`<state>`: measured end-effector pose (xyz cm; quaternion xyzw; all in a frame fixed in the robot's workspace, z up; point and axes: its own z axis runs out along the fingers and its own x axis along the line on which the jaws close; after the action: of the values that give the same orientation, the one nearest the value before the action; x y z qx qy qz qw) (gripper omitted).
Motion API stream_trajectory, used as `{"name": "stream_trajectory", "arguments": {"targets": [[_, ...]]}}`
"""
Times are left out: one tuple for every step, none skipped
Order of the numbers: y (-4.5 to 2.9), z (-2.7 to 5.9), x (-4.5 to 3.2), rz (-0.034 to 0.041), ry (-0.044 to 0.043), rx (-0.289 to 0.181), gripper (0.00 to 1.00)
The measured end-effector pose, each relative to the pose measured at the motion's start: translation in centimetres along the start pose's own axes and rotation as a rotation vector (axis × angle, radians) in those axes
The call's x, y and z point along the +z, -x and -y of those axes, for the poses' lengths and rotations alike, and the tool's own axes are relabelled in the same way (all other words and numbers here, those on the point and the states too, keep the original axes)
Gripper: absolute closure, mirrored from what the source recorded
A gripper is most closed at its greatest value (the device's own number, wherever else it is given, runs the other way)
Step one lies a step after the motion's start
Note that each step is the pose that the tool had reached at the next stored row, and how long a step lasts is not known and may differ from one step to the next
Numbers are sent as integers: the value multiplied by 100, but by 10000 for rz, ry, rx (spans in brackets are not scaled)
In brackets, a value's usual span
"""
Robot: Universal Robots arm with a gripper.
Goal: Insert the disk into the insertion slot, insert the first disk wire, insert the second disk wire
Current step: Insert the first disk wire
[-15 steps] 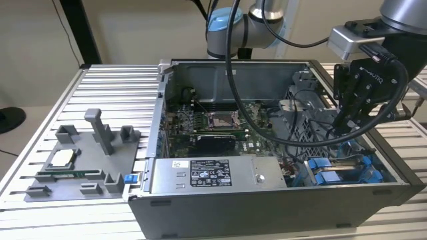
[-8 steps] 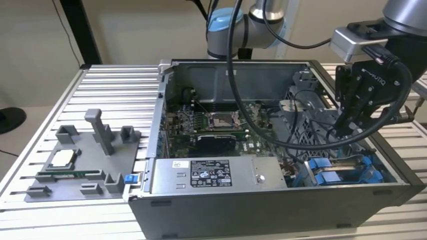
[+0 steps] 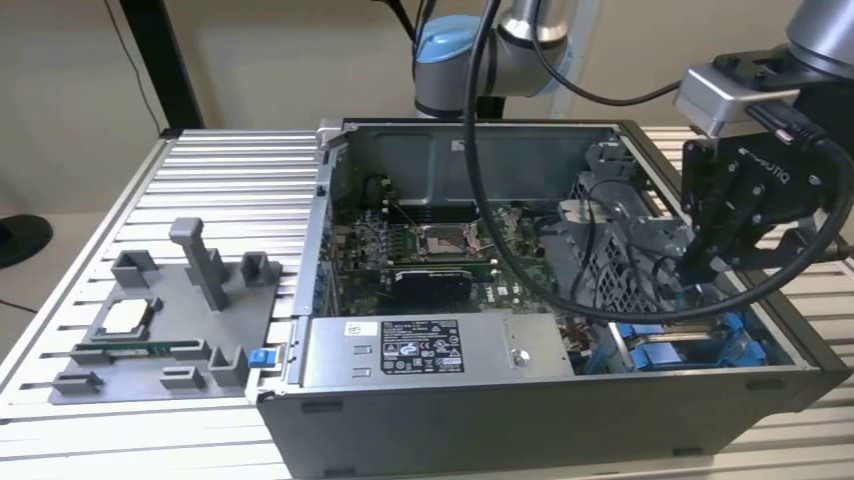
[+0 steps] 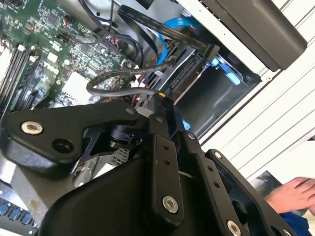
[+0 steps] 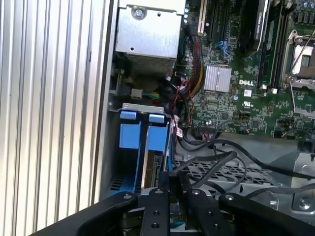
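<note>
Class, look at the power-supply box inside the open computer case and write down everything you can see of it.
The power-supply box is a rectangular grey metal block lying flat against the near wall of the case in the exterior view. Its upper face carries a white printed label. In the first wrist view a bundle of coloured wires leaves one end toward the motherboard. The blue drive bay sits beside that end. The hand hangs apart from it.

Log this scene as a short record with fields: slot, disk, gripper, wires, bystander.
slot: blue-railed bay of perforated grey metal cage
disk: silver-grey hard drive in blue plastic carrier, sitting in that bay
gripper: black gripper close over the drive's end
wires: black cables draped across the cage
bystander: a person's hand in the second wrist view
</note>
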<state>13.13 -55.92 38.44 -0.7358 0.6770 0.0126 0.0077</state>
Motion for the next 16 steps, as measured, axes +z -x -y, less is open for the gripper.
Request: {"name": "stream_trajectory", "arguments": {"targets": [[-17, 3, 1, 1, 13, 0, 100], [-34, 5, 1, -1, 28, 1, 100], [-53, 7, 1, -2, 43, 1, 100], [-74, 10, 2, -2, 58, 2, 100], [-94, 12, 3, -4, 73, 2, 100], [-112, 14, 3, -8, 89, 2, 100], [-134, 15, 5, -13, 110, 3, 100], [-151, 15, 6, -31, 134, 4, 100], [-165, 14, 7, -55, 155, 6, 100], [-178, 13, 9, -80, 171, 7, 100], [-185, 13, 17, -98, 174, 8, 100], [-191, 15, 24, -109, 175, 9, 100], [-198, 19, 32, -114, 176, 11, 100], [-204, 23, 40, -114, 176, 19, 100], [-209, 29, 46, -114, 176, 33, 100], [-212, 35, 52, -113, 175, 45, 100]]}}
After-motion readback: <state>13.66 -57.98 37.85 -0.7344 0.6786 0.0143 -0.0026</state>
